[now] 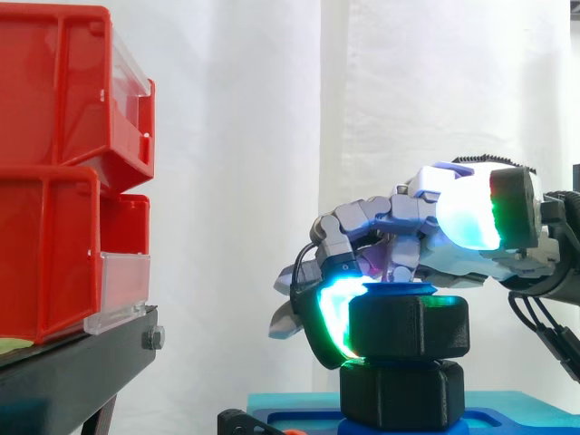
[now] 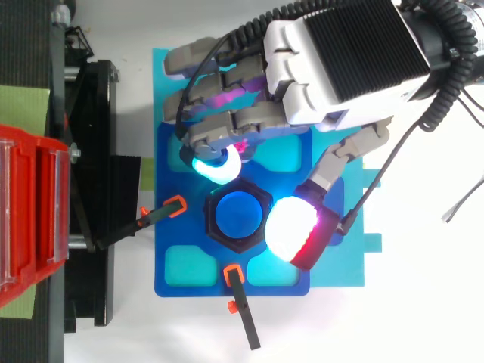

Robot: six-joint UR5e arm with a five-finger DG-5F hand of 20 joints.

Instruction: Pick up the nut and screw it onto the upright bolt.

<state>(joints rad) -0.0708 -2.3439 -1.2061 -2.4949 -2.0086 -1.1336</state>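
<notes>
The black hex nut [image 1: 412, 326] [image 2: 215, 227] sits on the upright blue bolt [image 2: 238, 215], whose top shows through the nut's hole. It is stacked on a second black hex block [image 1: 403, 394]. My hand [image 1: 426, 236] [image 2: 340, 53] reaches in from the right, above the nut. Its fingers curl down round the nut's left side, and one cyan-glowing fingertip [image 1: 337, 317] [image 2: 215, 165] presses against the nut. The thumb pad [image 1: 471, 217] [image 2: 295, 227] glows white and green. From above it lies beside the nut's right edge; from the side it stands above the nut's top.
The bolt stands in a blue fixture plate [image 2: 174, 280] [image 1: 507, 408] with teal pockets. Two black clamps with orange tips [image 2: 175, 204] [image 2: 234, 276] point at the bolt. Red bins [image 1: 54, 181] [image 2: 26, 212] on a black stand [image 1: 72, 372] are at the left.
</notes>
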